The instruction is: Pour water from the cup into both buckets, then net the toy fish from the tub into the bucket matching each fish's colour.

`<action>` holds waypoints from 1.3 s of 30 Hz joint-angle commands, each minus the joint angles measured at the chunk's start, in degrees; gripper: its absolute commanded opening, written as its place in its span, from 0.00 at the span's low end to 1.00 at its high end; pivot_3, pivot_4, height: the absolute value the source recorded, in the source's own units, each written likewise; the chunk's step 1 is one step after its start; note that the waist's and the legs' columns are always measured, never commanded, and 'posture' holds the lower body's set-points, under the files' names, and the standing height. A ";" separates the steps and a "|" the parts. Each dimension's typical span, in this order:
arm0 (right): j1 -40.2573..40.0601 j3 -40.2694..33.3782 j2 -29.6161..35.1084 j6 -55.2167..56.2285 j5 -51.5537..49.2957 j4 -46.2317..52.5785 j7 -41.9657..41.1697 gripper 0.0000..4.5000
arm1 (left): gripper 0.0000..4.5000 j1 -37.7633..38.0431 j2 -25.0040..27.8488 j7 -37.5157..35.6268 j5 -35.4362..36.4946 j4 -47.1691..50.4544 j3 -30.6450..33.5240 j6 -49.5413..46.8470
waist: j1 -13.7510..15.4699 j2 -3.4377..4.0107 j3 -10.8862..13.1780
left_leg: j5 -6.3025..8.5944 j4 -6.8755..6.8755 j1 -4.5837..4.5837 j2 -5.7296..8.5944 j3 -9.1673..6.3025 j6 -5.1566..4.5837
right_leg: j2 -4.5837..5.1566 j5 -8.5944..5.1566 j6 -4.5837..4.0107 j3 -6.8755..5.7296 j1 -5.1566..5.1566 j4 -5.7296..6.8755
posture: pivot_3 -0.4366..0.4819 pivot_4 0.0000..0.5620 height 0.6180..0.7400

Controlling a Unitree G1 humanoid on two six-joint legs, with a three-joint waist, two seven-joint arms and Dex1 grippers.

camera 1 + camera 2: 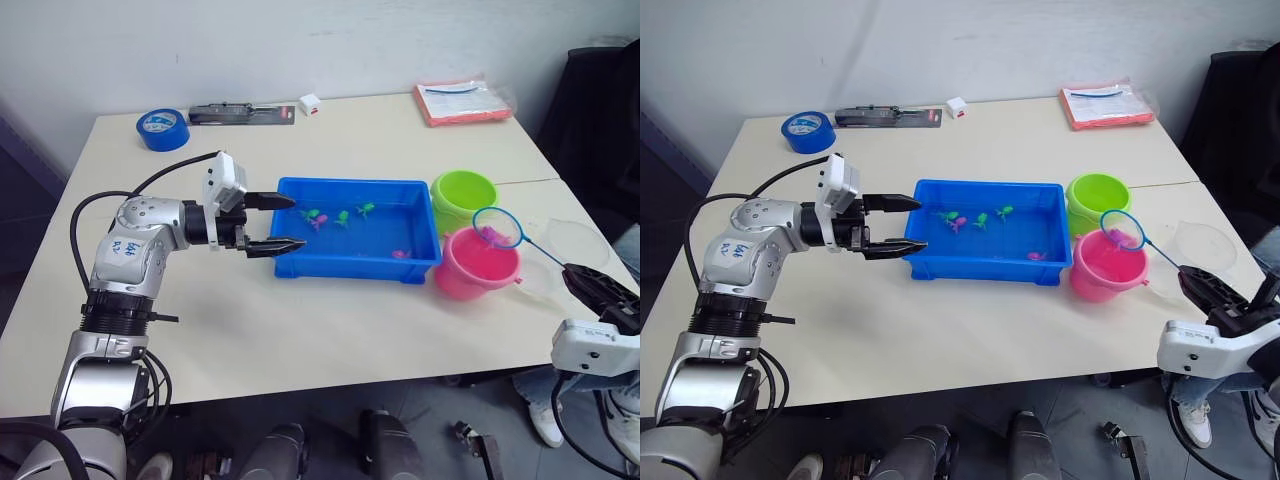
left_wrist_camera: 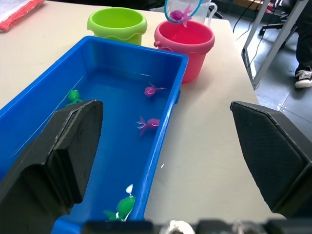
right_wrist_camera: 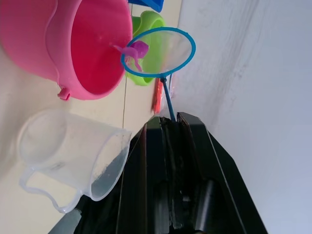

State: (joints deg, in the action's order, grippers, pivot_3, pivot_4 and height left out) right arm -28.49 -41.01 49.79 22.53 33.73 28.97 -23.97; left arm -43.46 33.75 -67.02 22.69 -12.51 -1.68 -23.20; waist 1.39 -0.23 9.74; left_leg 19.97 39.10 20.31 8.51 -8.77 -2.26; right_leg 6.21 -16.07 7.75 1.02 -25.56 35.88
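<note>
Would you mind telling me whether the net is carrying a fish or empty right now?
Carrying one: a pink fish sits in the blue-rimmed net, which the right gripper holds by the handle over the pink bucket.

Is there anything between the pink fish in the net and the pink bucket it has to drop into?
Nothing visible. The pink fish hangs in the net over the open mouth of the pink bucket.

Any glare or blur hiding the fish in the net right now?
Left wrist view: the pink fish in the net reads clearly, though the left tool's fingers loom large and soft in front. Right wrist view: the fish is sharp over the pink bucket; the cup looks hazy. Left eye view: even light, no glare on the tub.
</note>
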 commanded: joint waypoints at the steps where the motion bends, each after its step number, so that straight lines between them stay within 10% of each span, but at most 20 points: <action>1: 0.97 -1.65 -0.26 3.83 2.35 -1.41 3.79 0.18 | 1.00 0.14 -0.12 0.30 0.32 1.21 0.84 0.57 | 0.02 0.00 0.00 | 0.00 -0.01 -0.02 0.00 0.02 0.00 | -0.01 0.00 0.00 0.02 0.00 0.00 | 0.48 0.27 1.00; 28: 3.78 -2.39 0.88 8.90 -1.60 -3.23 4.65 0.18 | 1.00 1.84 -0.16 1.08 0.74 2.49 1.46 0.08 | -0.13 0.00 0.00 | 0.03 -0.04 -0.11 -0.11 0.20 0.05 | -0.30 0.00 0.00 0.56 0.00 0.01 | 0.48 0.27 1.00; 39: 29.06 16.51 3.59 -35.39 -30.38 5.74 -15.73 0.18 | 1.00 6.47 3.04 3.24 2.26 8.76 4.06 -4.33 | -0.17 0.00 0.00 | 0.10 0.00 -0.11 -0.45 0.24 0.17 | -0.48 0.04 -0.07 0.86 -0.01 -0.02 | 0.48 0.27 1.00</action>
State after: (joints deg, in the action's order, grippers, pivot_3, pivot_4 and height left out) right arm -3.40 -26.61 52.59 -2.70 8.94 31.83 -37.87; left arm -37.41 35.84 -64.45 23.62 -6.75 0.27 -26.94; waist 1.23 -0.22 9.74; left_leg 20.08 39.10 20.21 8.05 -8.56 -2.08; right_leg 5.78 -16.02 7.66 1.87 -25.57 35.88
